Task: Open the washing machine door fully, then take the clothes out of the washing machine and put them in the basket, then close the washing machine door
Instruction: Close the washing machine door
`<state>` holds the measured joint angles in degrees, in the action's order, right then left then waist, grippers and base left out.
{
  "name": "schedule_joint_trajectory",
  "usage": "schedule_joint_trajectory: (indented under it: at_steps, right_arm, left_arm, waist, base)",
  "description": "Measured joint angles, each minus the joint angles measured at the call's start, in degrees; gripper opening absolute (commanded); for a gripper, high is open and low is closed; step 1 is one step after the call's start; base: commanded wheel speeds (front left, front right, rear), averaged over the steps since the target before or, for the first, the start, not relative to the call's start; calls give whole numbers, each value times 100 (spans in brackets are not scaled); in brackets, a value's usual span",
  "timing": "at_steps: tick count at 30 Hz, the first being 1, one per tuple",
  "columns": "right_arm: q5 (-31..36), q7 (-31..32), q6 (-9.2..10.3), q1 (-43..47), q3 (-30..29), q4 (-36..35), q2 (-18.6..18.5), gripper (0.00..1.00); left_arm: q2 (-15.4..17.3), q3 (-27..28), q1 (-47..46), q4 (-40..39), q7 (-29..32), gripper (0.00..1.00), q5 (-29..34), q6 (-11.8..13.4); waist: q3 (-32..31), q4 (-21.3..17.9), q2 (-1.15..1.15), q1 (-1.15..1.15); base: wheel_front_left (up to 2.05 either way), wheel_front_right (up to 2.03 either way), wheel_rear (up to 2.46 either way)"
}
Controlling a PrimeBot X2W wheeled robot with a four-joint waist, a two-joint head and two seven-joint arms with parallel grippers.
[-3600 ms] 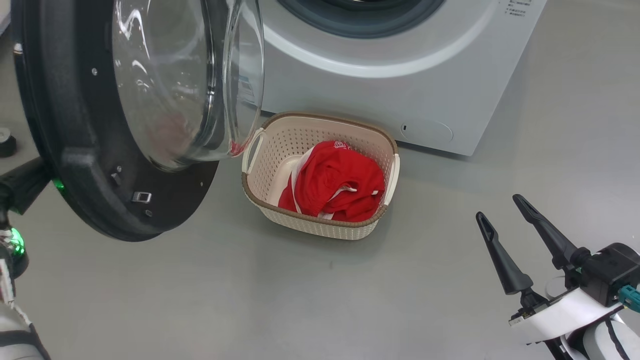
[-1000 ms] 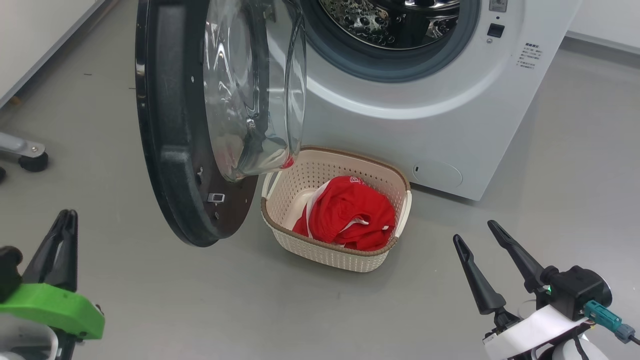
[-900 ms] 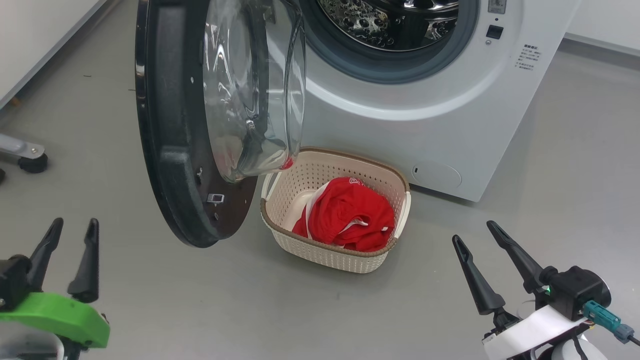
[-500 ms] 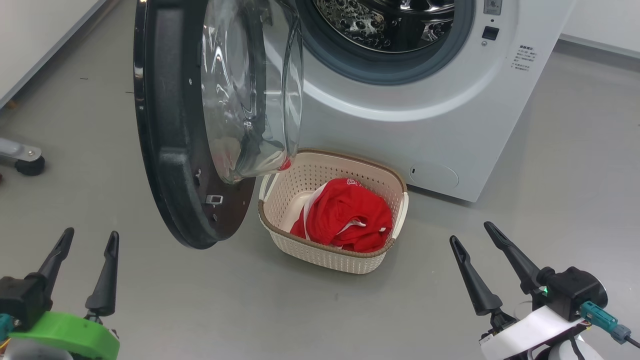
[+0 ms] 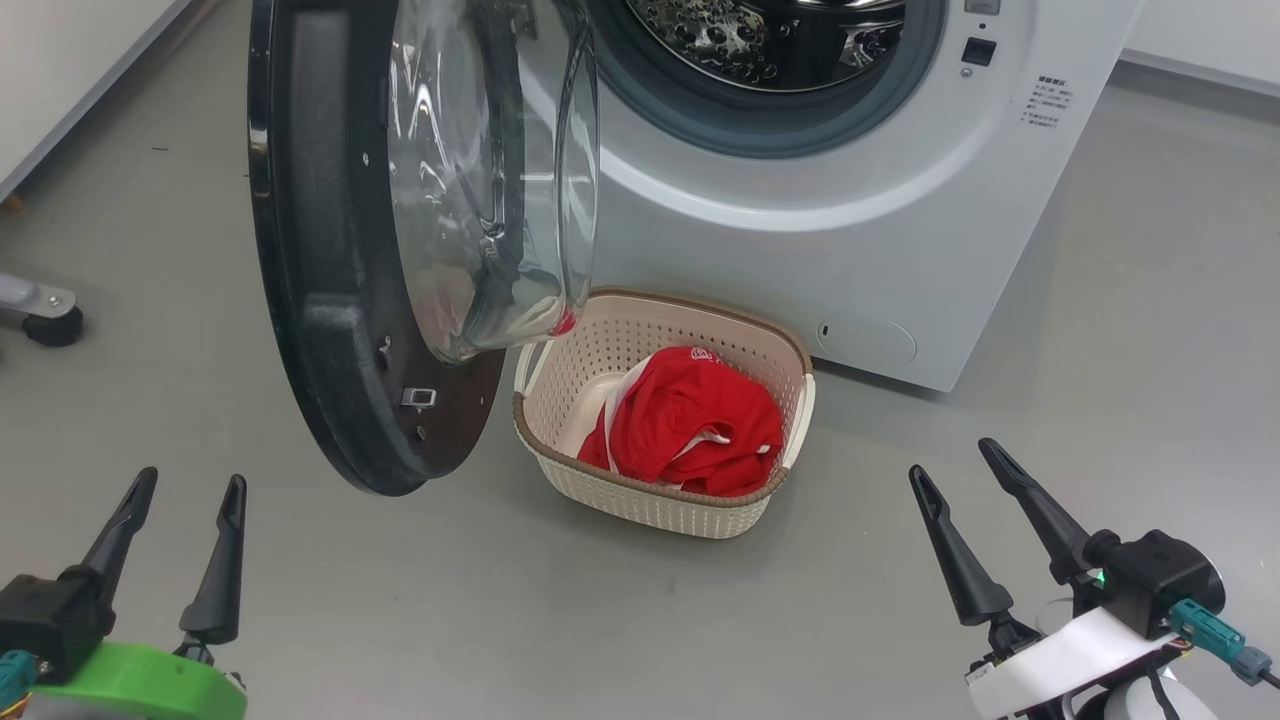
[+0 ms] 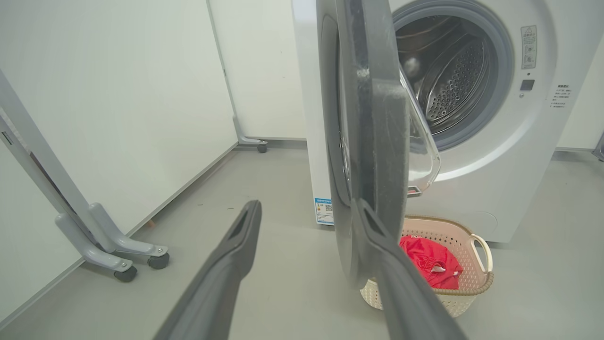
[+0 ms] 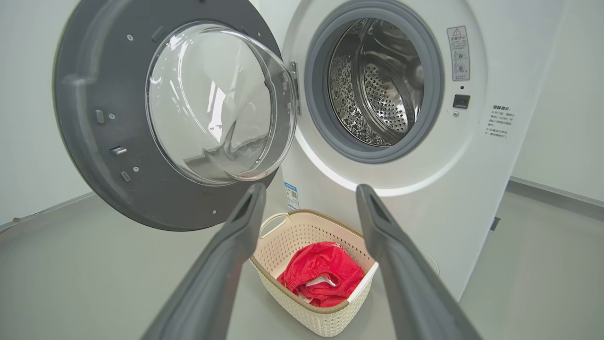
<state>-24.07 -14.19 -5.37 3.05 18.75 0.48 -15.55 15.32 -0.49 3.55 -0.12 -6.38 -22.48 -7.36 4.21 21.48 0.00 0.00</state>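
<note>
The washing machine door (image 5: pixel 330 300) stands partly swung out, its glass bowl hanging over the left end of the basket (image 5: pixel 640 505). The clothes (image 5: pixel 690 425), a red garment with white trim, lie bunched inside the basket in front of the washing machine (image 5: pixel 800 240). The steel drum (image 7: pixel 377 89) looks bare. My left gripper (image 5: pixel 193 480) is open at the lower left, apart from the door's bottom edge. At the lower right my right gripper (image 5: pixel 950 457) is open, clear of the basket. Both hold nothing.
A white partition on castored metal feet (image 6: pixel 118 250) runs along the left side, and one castor (image 5: pixel 45 325) sits left of the door. Grey floor (image 5: pixel 600 620) lies between the grippers and the basket. A white wall (image 7: pixel 557 118) stands right of the machine.
My left gripper has gone from shut to open and has moved and turned a good way. The head camera has shifted a little. The door has swung partway toward closed; basket and right gripper stay about as they were.
</note>
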Motion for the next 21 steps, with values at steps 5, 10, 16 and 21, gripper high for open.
schedule_joint_trajectory:
  at_steps: [5, 10, 16, 21]
  right_arm:
    - [1, 0, 0, 0, -18, 0, -2, 100]
    - [0, 0, 0, 0, -22, 1, -2, 100]
    - [1, 0, -1, 0, -27, 2, -2, 100]
    - [1, 0, -1, 0, -27, 4, 1, 100]
  left_arm:
    - [0, -23, 0, 134, -85, 100, 24, 0]
    - [0, -29, 0, 191, -134, 100, 37, 0]
    - [8, -38, -2, 286, -186, 100, 42, 0]
    - [24, -51, -3, 337, -234, 100, 42, 0]
  waist:
    - [19, -7, 0, 0]
    - [24, -8, 0, 0]
    - [13, -6, 0, 0]
    - [0, 2, 0, 0]
  base:
    - [0, 0, 0]
    - [0, 0, 0]
    - [0, 0, 0]
    - [0, 0, 0]
